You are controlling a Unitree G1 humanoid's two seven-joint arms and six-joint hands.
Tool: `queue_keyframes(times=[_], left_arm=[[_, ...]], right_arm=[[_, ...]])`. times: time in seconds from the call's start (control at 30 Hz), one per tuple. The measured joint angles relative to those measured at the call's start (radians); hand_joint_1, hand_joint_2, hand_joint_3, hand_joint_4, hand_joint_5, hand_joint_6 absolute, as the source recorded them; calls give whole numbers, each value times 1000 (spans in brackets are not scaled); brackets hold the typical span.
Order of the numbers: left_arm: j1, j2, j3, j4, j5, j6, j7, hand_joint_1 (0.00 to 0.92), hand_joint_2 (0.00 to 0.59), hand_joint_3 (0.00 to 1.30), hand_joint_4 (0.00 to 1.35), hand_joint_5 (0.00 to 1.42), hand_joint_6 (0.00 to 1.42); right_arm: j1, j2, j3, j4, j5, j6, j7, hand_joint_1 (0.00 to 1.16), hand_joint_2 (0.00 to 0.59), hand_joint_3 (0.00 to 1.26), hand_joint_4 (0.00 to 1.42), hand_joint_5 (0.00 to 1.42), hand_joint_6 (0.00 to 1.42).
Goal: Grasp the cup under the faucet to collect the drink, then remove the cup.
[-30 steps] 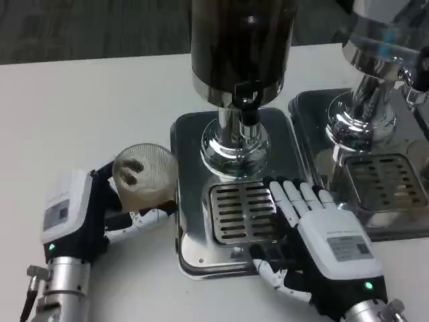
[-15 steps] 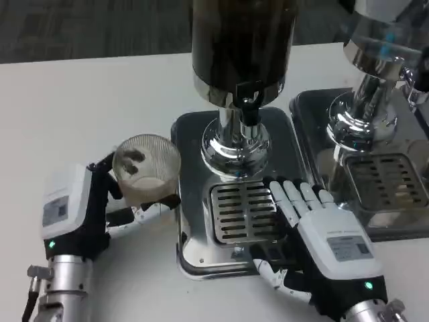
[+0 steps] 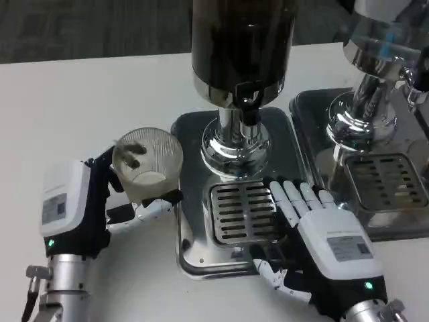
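A clear ribbed cup (image 3: 147, 164) is held by my left hand (image 3: 84, 204) just left of the steel drip tray (image 3: 194, 251), its rim lifted and tilted a little. The dark drink dispenser (image 3: 241, 47) stands above the tray, its black faucet (image 3: 248, 100) pointing down over the slotted grate (image 3: 242, 213). My right hand (image 3: 322, 245) lies flat on the tray's right side, fingers stretched out over the edge of the grate and holding nothing.
A second dispenser (image 3: 382, 47) with its own steel tray (image 3: 382, 181) stands at the right. White table (image 3: 74, 114) spreads out to the left and behind the cup.
My left hand has carried the cup a little to the right and upward, closer to the tray's left edge. The right hand has stayed where it was.
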Motion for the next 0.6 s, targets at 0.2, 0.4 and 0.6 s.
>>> queue_keyframes(times=[0.2, 0.4, 0.6], left_arm=[[3, 0, -12, -21, 9, -16, -1, 476, 52, 555, 699, 893, 1060], [1, -28, -44, -11, 36, -36, -42, 442, 47, 555, 697, 900, 1075], [-42, -63, -58, 43, 35, -48, -104, 429, 56, 555, 699, 904, 1074]], right_arm=[[8, 5, 0, -1, -9, 4, -21, 337, 417, 0, 0, 0, 0], [55, 36, -7, -25, -36, 54, -85, 336, 416, 0, 0, 0, 0], [85, 74, -10, -42, -83, 137, -133, 338, 411, 0, 0, 0, 0]])
